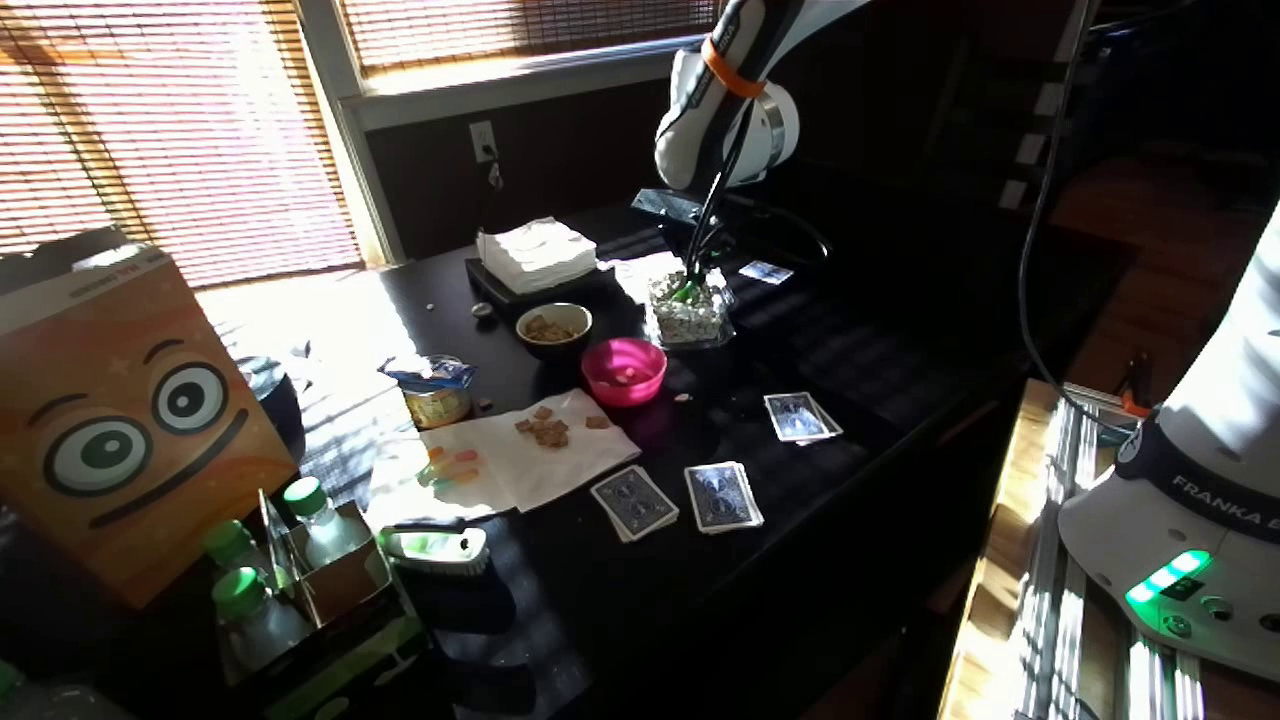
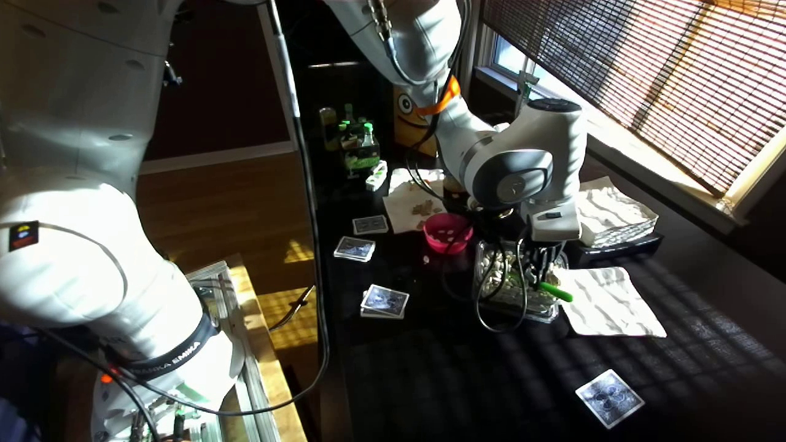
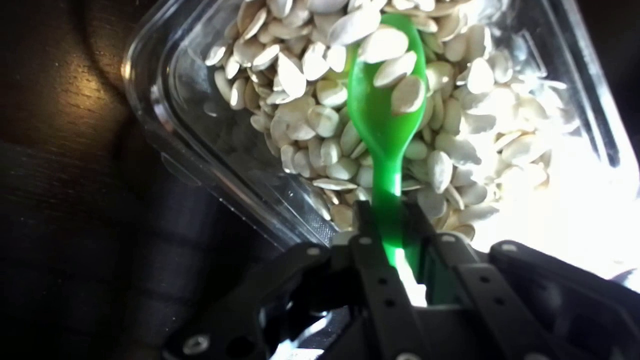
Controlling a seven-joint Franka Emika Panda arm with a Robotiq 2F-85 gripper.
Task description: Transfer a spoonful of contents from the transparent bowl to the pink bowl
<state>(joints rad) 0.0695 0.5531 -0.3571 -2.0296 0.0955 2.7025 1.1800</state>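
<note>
Green spoon (image 3: 380, 127): sitting scoop-end in the clear tub (image 3: 215, 170), carrying only a few seeds (image 3: 395, 70).
Tool (image 3: 388, 216): clamping the spoon's handle.
Loose seeds: perching, probably sliding off if the handle is twisting in the tool before reaching the pink bowl (image 1: 626, 393).
Spoon axis: running up the wrist view, scoop pointing away from the tool; handle end jutting toward the napkin (image 2: 611, 304) in an exterior view.

Orange cartoon-faced box (image 1: 140, 425), green-capped bottles (image 1: 333, 537), stacked white napkins (image 1: 538, 255), blue-backed playing cards (image 1: 722, 497), woven blinds (image 1: 200, 150)
</note>
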